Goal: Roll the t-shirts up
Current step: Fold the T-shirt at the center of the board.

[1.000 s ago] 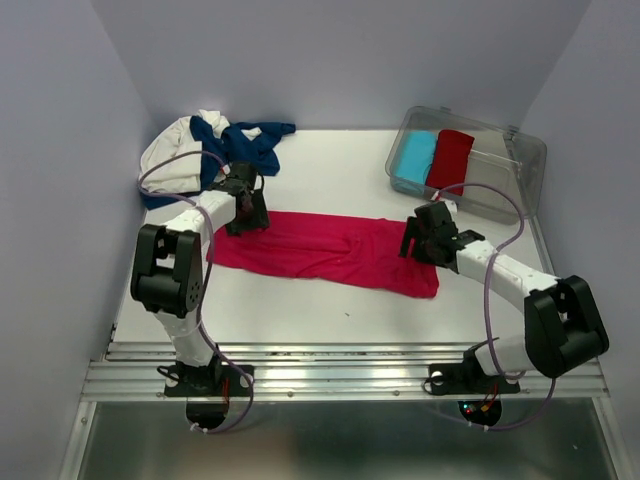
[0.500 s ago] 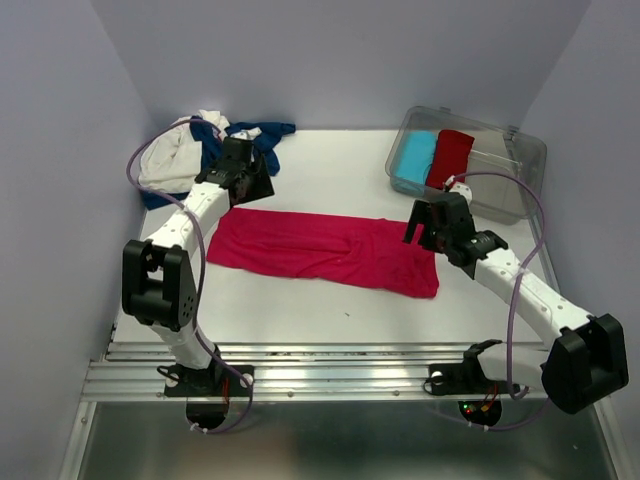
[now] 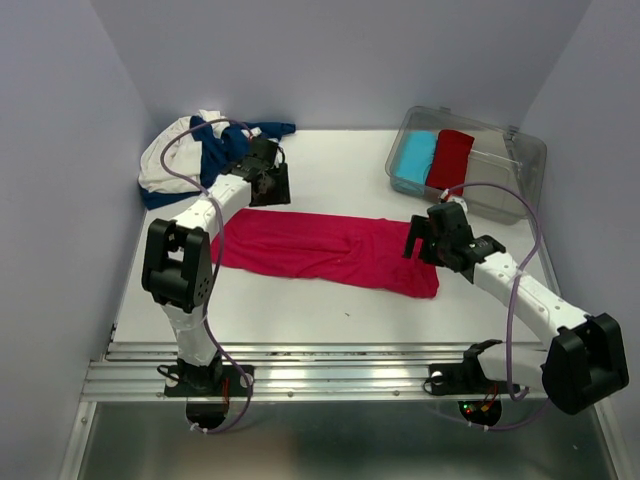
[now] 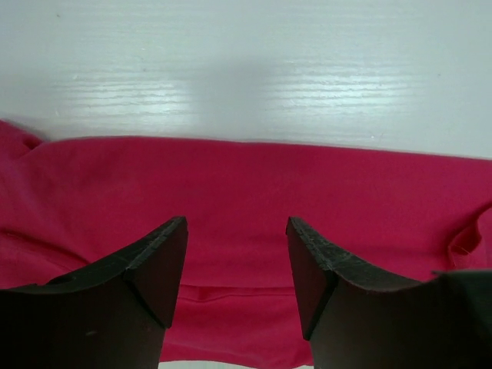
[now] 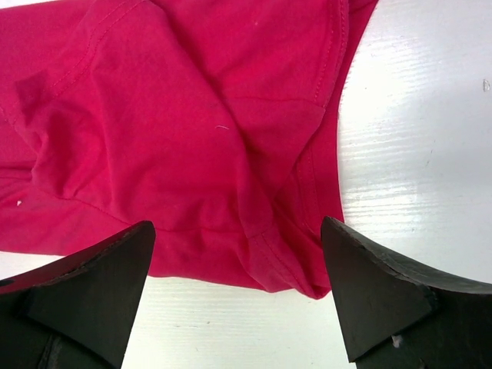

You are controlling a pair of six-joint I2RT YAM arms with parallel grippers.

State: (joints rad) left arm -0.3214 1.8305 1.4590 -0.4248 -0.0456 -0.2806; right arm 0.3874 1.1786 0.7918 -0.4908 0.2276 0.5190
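Pink-red t-shirt [image 3: 320,250], navy t-shirt [image 3: 278,130], cream t-shirt [image 3: 160,170], white table [image 3: 340,170]

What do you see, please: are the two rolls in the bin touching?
Touching: top view shows the light-blue roll and red roll abutting, no gap.
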